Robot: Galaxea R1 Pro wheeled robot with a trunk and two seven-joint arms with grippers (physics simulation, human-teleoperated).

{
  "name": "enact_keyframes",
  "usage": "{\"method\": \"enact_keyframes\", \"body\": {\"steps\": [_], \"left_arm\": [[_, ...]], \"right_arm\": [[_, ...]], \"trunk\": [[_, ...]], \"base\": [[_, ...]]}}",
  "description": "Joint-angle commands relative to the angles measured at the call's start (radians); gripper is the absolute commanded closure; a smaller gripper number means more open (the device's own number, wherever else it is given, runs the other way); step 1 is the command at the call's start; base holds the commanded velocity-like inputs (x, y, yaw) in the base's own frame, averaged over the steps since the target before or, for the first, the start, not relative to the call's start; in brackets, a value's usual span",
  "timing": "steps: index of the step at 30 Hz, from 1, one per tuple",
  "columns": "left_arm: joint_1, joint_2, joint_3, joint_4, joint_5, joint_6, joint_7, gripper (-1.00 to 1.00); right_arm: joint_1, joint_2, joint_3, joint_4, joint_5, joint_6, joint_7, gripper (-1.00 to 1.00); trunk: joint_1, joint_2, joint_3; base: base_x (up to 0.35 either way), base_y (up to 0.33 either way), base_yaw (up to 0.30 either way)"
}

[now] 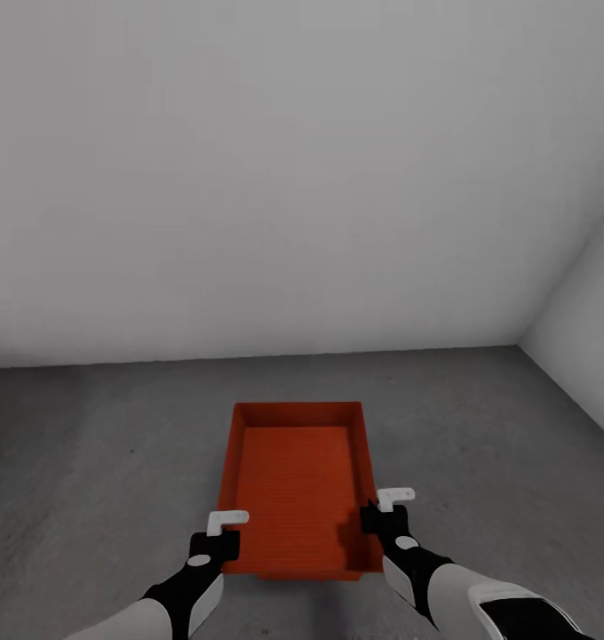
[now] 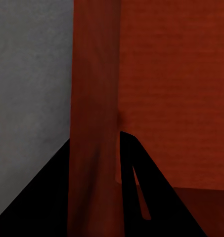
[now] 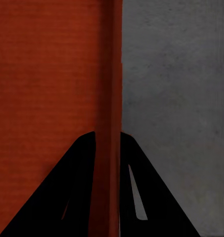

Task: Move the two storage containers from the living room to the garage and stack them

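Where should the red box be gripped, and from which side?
Grip the red box by its two thin long side walls, near the robot's end, coming from above. The left gripper and the right gripper already straddle one wall each, one finger inside and one outside.

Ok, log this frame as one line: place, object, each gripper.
place: garage floor, white wall corner | object: container | left gripper: shut on container's left wall | right gripper: shut on container's right wall

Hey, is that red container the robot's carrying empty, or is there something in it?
Empty. The head view looks straight into the open-top container and shows only its bare ribbed bottom; both wrist views show the same bare red inside.
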Motion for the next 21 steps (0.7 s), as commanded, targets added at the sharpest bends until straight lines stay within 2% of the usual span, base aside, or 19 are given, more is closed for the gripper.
{"method": "enact_keyframes", "body": {"steps": [1,4,21], "left_arm": [[0.000,0.016,0.036,0.004,0.020,-0.005,0.013,1.00],[0.000,0.016,0.036,0.004,0.020,-0.005,0.013,1.00],[0.000,0.016,0.036,0.004,0.020,-0.004,0.013,1.00]], "right_arm": [[-0.002,0.000,-0.041,-0.001,-0.010,-0.017,-0.019,1.00],[-0.002,0.000,-0.041,-0.001,-0.010,-0.017,-0.019,1.00],[-0.002,0.000,-0.041,-0.001,-0.010,-0.016,-0.019,1.00]], "trunk": [[0.000,-0.001,-0.001],[0.000,-0.001,-0.001],[0.000,-0.001,-0.001]], "base": [[0.000,0.000,-0.274],[0.000,0.000,-0.163],[0.000,0.000,-0.003]]}}
